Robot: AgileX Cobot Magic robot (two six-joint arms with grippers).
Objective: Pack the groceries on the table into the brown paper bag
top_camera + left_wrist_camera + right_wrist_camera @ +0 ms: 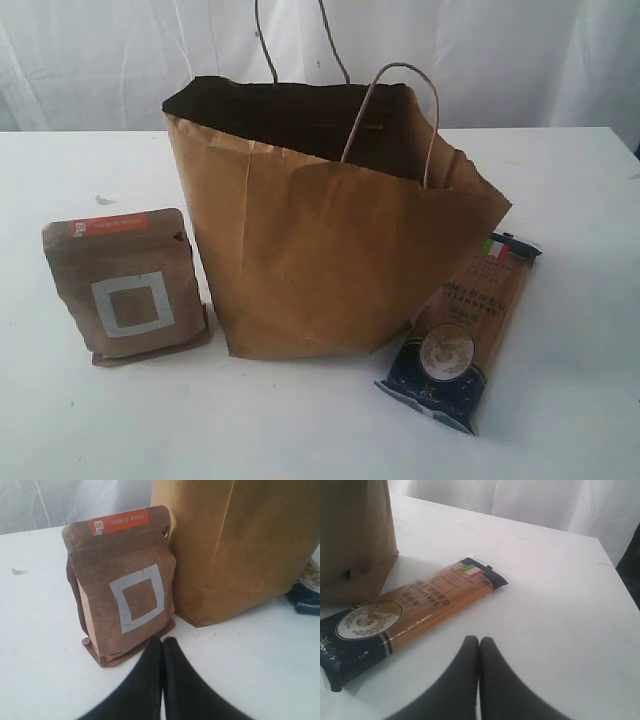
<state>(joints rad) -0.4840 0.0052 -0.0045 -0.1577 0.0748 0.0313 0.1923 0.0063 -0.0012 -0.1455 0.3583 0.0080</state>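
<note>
The brown paper bag [330, 250] is seen standing open in the middle of the white table [300, 440] in the exterior view. It is creased, and its two twisted loop handles [402, 66] are raised toward 12 o'clock. Its inside is dark, and what it holds cannot be told. The brown pouch [125, 285], marked with a white square outline and an orange strip along its top, is stood upright at about 8 o'clock from the bag, just beside its lower corner; whether the two touch cannot be told. The spaghetti pack [465, 335] is laid flat at about 4 o'clock from the bag. Its flag-marked end is pointed toward 1 o'clock and its dark blue end toward 7 o'clock, and one long edge is set close against the bag's lower corner. In the left wrist view the left gripper [161, 642] is shown with its black fingers pressed together and nothing between them, just short of the pouch's base, and the bag is seen right beside the pouch. In the right wrist view the right gripper [478, 642] is likewise shown pressed together and empty, near the spaghetti pack but apart from it. A white curtain [100, 60] is hung behind the table.
</note>
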